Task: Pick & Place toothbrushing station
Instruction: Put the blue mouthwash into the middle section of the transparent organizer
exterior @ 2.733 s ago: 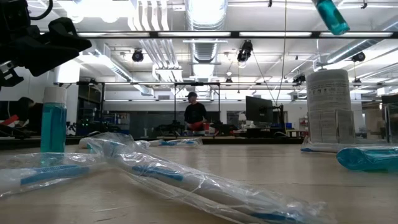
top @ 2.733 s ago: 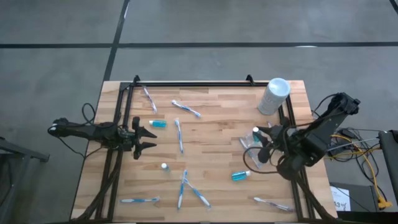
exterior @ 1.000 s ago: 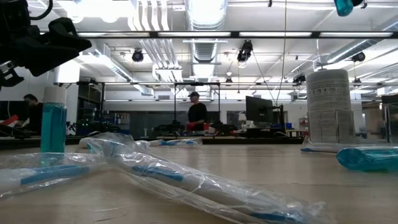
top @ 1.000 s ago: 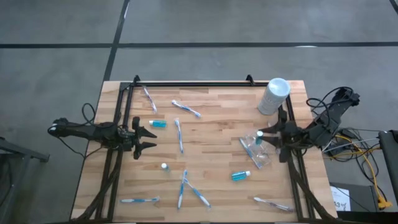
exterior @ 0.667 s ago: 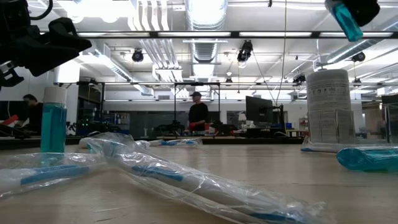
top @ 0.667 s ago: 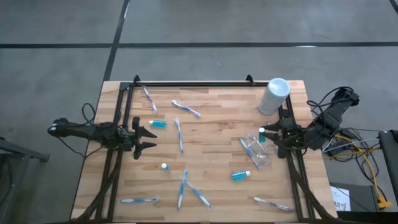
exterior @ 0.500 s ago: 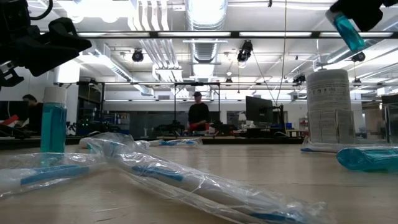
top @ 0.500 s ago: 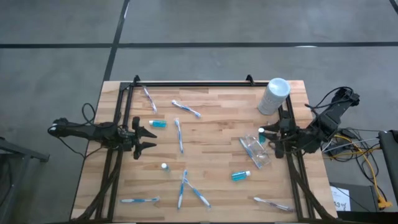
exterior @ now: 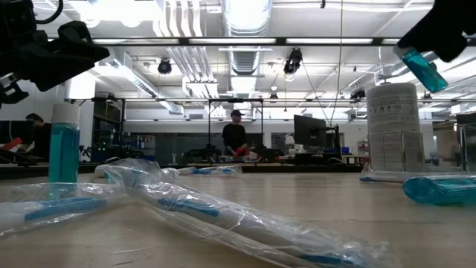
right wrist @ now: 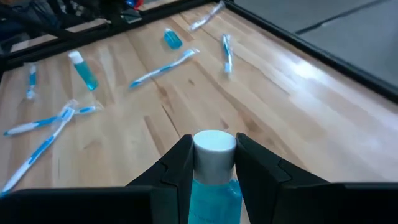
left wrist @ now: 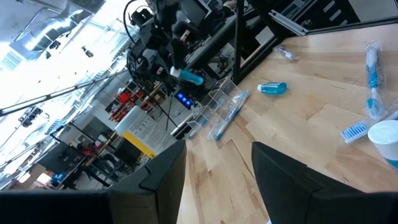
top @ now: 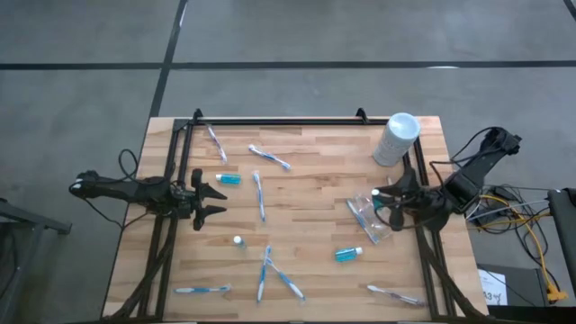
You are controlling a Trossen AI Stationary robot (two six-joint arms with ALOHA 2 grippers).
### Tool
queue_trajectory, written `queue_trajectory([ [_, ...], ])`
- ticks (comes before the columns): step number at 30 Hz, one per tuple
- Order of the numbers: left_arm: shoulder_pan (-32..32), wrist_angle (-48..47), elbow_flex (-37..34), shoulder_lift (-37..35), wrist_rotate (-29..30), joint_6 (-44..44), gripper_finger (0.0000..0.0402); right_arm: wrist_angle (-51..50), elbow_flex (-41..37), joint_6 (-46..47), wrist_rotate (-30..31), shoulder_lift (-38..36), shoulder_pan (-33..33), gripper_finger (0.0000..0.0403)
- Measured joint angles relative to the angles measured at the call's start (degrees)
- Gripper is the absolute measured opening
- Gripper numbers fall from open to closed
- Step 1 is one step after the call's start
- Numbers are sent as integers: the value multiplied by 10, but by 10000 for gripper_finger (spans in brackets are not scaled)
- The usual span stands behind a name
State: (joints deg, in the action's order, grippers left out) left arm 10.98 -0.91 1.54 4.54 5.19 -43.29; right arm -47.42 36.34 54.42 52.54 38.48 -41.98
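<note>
Your right gripper [top: 389, 202] is clamped on a small blue tube [right wrist: 213, 167] with a white cap; its two fingers [right wrist: 175, 163] press the tube just under the cap, and the tube hangs tilted in the air, clear of the wood, at the right side of the table [top: 306, 270]. Directly under it stands the clear holder with compartments, with a blue and white toothbrush at it. The tall white cylinder [top: 396, 139] stands at the far right corner, just beyond the holder.

Your left gripper [top: 211, 201] waits at the left edge of the table with its fingers spread and nothing between them.

The remaining pieces are scattered. One tube [top: 348, 255] lies on its side nearer than the holder, another [top: 228, 179] lies just beside the left gripper, and a third [top: 238, 241] stands upright left of centre. Toothbrushes lie at the far left [top: 216, 142], far centre [top: 269, 157], centre [top: 259, 195], near left [top: 202, 289] and near right [top: 395, 293], with a crossed pair [top: 274, 274] at the near centre. A person [exterior: 234, 138] stands in the room beyond the table
</note>
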Motion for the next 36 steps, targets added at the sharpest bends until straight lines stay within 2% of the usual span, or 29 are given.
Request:
queue_trajectory([
  [13,0,0,0,0,0,0,188,4,-59,90,0,0,0,95],
  [24,0,0,0,0,0,0,188,14,-100,89,0,0,0,95],
  [29,0,0,0,0,0,0,188,15,-108,41,2,2,0,100],
  [36,0,0,0,0,0,0,188,37,-129,36,6,3,0,110],
])
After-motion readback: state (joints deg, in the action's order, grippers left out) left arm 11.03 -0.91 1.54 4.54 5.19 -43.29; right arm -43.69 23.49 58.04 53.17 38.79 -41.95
